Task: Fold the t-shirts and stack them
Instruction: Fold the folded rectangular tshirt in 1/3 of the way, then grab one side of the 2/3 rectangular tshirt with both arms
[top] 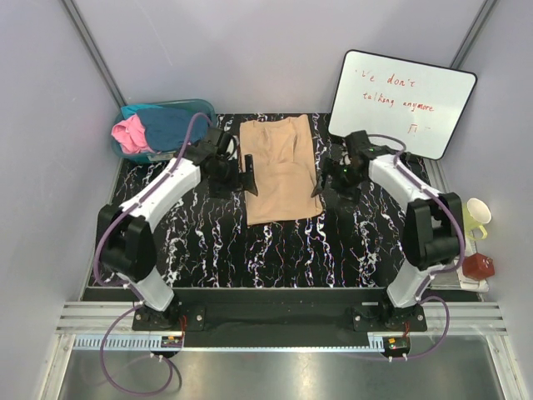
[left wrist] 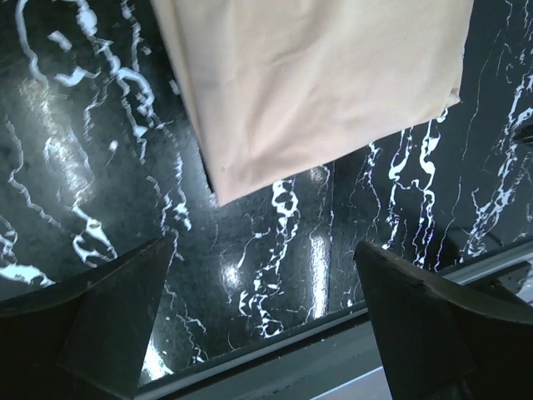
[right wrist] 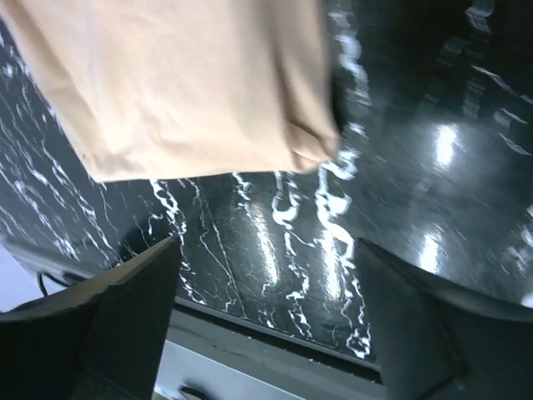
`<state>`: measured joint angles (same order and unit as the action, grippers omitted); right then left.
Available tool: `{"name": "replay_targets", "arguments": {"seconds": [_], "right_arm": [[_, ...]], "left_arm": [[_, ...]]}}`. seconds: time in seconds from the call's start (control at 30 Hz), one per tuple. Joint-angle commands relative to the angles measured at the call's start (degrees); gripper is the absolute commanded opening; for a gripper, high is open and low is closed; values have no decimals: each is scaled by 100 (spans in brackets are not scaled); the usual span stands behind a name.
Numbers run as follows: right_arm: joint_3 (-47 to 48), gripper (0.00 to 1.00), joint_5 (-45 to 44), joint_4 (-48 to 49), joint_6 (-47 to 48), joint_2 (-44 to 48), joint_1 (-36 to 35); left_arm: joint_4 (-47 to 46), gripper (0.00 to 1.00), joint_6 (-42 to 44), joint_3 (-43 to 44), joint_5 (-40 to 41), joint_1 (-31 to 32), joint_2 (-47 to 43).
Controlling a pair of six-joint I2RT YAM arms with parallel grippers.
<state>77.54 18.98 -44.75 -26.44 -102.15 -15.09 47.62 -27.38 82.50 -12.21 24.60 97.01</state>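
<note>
Black marbled tabletop [top: 208, 246], tan t-shirt [top: 279, 171] lying in a long folded strip mid-table, left gripper [top: 246, 175] and right gripper [top: 318, 187] flanking it, jaws spread, holding nothing: soft, light, floppy cloth, best pinched at its near corners.

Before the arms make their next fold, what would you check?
1. left gripper open, holding nothing: ok.
2. right gripper open, holding nothing: ok.
3. tan shirt flat on the table, folded into a long strip between both grippers: ok.
4. Hidden layers underneath lined up: cannot tell.
5. pink shirt and teal-blue shirt folded: not ok, both bunched in the tub.
</note>
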Motion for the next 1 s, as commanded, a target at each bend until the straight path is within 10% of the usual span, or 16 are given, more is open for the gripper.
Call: {"name": "replay_targets", "arguments": {"seconds": [0.0, 0.27, 0.77, 0.87, 0.97], "right_arm": [[-616, 100, -466, -61, -160, 397, 435], [-1135, 100, 8, 413, -265, -76, 569], [-530, 98, 940, 1214, -546, -972, 560], [-319, 85, 1169, 1206, -520, -1280, 551], [-230, 38, 1459, 1206, -608, -1500, 551]], "left_arm": [[-453, 99, -390, -971, -385, -271, -191], [-1535, 99, -1050, -2115, -888, -307, 28], [-1791, 87, -1182, -1526, -1056, -298, 986], [-1861, 63, -1235, -1456, -1126, -289, 1135], [-1861, 13, -1270, -1360, -1231, -289, 1337]]}}
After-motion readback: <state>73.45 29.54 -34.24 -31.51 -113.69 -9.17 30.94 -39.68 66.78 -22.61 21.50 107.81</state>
